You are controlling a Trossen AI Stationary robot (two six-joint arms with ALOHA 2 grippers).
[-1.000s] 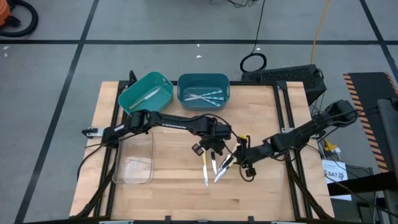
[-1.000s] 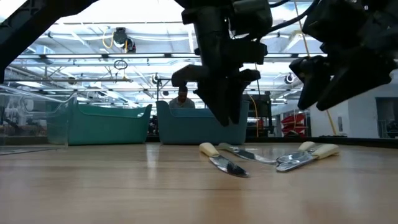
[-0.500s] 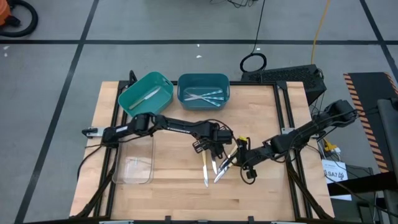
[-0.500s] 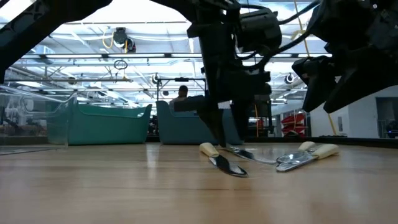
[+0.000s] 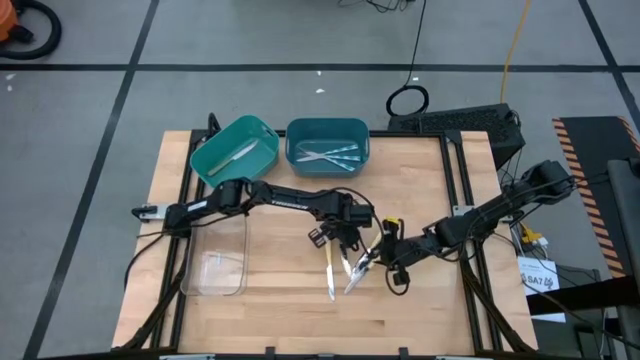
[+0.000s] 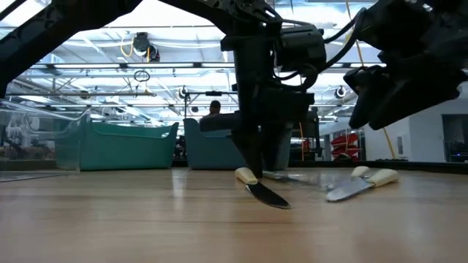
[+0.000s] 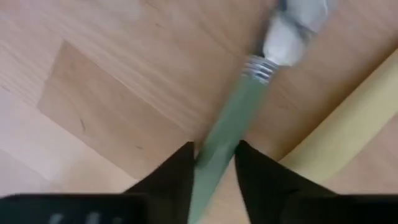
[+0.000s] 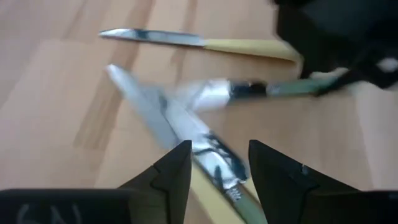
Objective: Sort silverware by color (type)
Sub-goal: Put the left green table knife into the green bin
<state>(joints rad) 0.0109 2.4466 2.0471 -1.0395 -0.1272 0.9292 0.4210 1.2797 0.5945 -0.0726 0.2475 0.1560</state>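
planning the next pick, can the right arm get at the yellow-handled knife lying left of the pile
Probably not cleanly. The left gripper, closing around the pale green-handled utensil, sits between the right gripper and the yellow-handled knife, crowding that approach.

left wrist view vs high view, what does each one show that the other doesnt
Only the left wrist view shows the left tool with its fingers on either side of a pale green handle, close up.

Only the high view shows the two teal bins with utensils inside, the clear tray, the right tool beside the pile, and the whole table.

Both show the left tool down at the utensils, a yellow-handled knife next to it, and the wooden top.
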